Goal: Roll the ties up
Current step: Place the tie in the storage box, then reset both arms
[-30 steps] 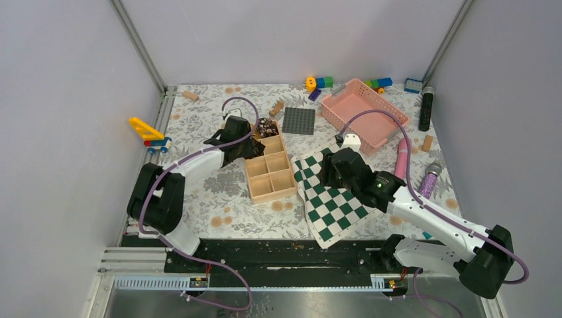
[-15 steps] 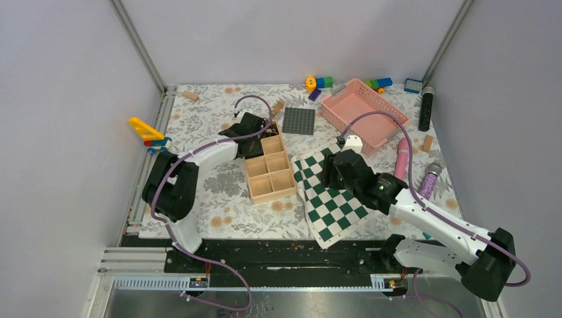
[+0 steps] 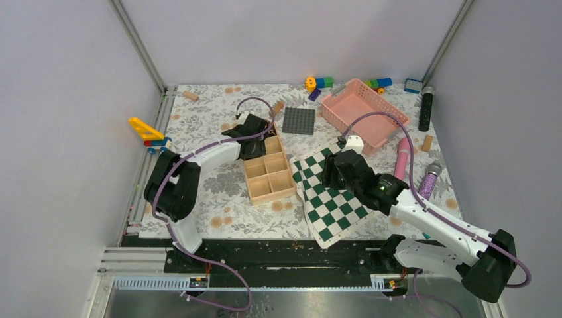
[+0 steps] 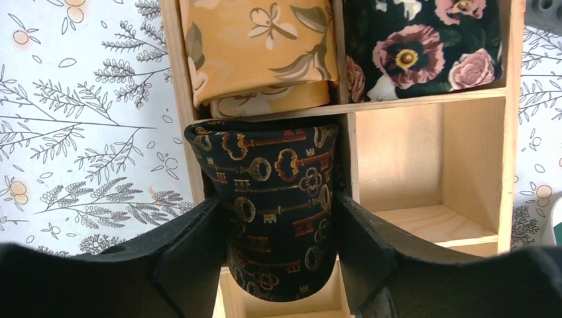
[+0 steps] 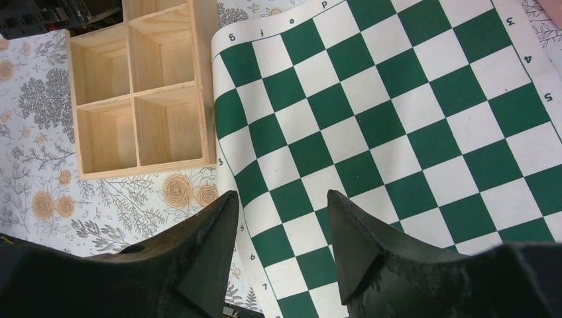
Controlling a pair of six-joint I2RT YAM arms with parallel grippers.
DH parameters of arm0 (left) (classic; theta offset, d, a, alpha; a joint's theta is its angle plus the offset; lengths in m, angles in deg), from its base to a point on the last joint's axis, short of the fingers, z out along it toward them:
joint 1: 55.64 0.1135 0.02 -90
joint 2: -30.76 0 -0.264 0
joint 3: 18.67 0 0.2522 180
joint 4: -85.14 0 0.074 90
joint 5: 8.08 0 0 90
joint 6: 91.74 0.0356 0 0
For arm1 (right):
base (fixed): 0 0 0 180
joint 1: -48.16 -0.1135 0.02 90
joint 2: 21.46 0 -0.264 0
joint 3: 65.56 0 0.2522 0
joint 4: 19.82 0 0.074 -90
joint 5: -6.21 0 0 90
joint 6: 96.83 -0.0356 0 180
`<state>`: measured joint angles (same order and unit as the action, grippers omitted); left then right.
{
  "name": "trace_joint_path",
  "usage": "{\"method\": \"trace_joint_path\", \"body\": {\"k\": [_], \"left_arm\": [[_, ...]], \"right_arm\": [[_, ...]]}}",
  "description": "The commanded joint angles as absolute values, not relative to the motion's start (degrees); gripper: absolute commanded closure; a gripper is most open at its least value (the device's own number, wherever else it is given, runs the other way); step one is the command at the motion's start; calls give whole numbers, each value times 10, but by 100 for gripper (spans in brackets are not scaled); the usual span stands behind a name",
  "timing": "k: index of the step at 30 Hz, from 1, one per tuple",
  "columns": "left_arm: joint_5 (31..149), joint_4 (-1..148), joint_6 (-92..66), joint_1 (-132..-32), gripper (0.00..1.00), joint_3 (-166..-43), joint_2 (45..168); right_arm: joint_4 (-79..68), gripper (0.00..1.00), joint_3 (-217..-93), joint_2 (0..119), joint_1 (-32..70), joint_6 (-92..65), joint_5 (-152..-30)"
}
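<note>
Straddling the key-patterned tie (image 4: 278, 165), coiled in the wooden box (image 4: 474, 165) at frame centre, the left gripper (image 4: 278, 202) hugs its sides; clamped or loosened, I cannot tell; right gripper (image 5: 280, 199) gapes empty, well apart.

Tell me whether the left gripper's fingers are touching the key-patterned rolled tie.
Cannot tell. In the left wrist view the left gripper's fingers flank the key-patterned tie, their edges meeting the cloth's outline, but neither a gap nor a squeeze shows plainly.

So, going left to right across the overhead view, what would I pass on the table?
yellow toy crane → wooden divided box → green chessboard mat → purple glittery microphone
</note>
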<state>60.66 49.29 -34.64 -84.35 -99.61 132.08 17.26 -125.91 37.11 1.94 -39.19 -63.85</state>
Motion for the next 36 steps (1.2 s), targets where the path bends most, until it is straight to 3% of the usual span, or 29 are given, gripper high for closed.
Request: {"method": "trace_joint_path", "body": {"k": [1,7,14,17,27,31,36], "left_arm": [[595,465,-349,-843,39,-1026,1299],[588,437,-349,-843,31,-1055,1277],[582,398,-351,-843,2,-1081,1247],[580,378,-349,-843,1,-1094,1222],[629,372,-291,-813,1,-1043,1046],[660,379,-278,-788,1,-983,949],[610,382,-271,-785,1,-913,838]], "right_arm": [[163,41,-1268,355,27,-387,-625],[170,40,-1273,353,28,-384,-621],[180,39,-1288,352,34,-379,-609],[197,35,-1310,360,53,-372,-612],[265,1,-1373,377,258,-327,-768],[285,0,-1347,344,328,-330,-788],[294,0,-1311,307,341,-338,-753]]}}
